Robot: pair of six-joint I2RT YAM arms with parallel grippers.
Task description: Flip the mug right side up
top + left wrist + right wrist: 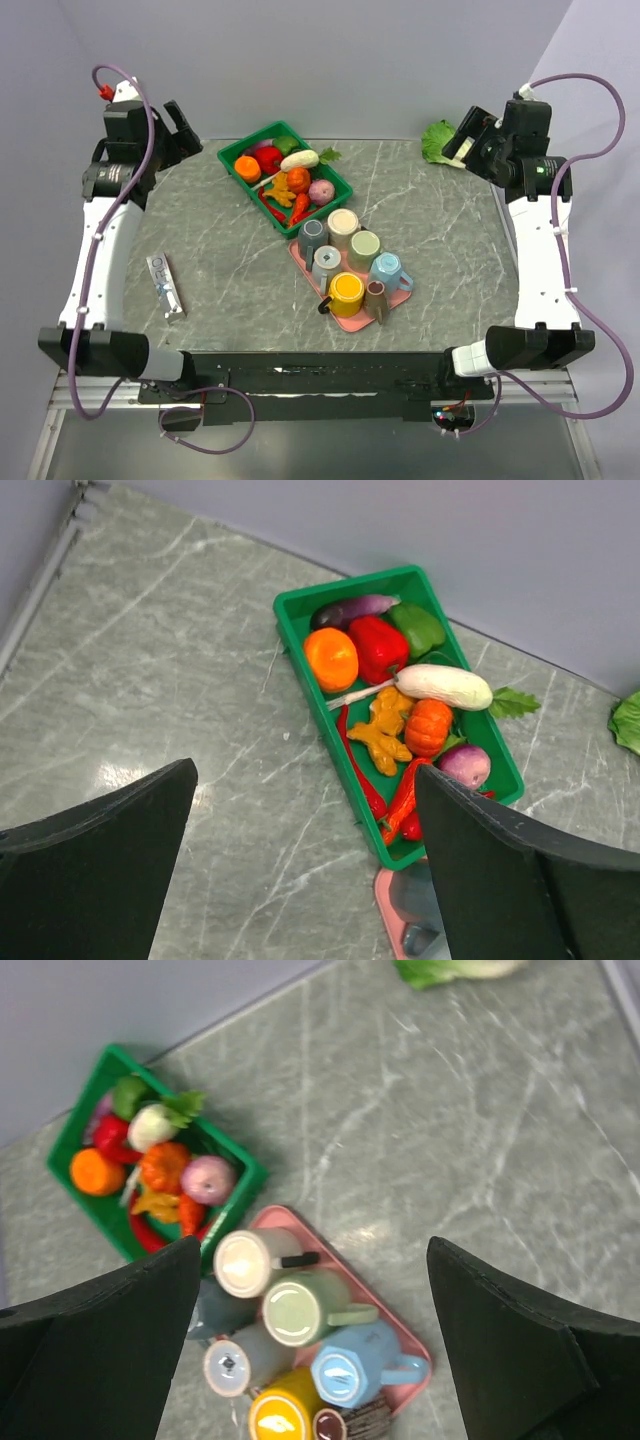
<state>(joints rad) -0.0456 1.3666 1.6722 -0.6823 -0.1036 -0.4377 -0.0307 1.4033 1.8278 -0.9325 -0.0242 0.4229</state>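
Evidently glazed ceramic: stiff, slick, chip-prone, moderate weight, by my judgement. Seven mugs (347,290) stand packed and touching on a pink tray (402,296) mid-worktop (220,230), just beside the green vegetable bin (340,587). All seem bases-up, showing flat bottoms with foot rings or marks; which one is meant, cannot tell. Colours: cream, green, two grey, blue, yellow, brown. Best hold: side wall or outward handle of an edge piece, e.g. the blue mug (388,268). Left end effector (305,780) and right end effector (313,1250) both spread wide, holding nothing, well apart from the tray.
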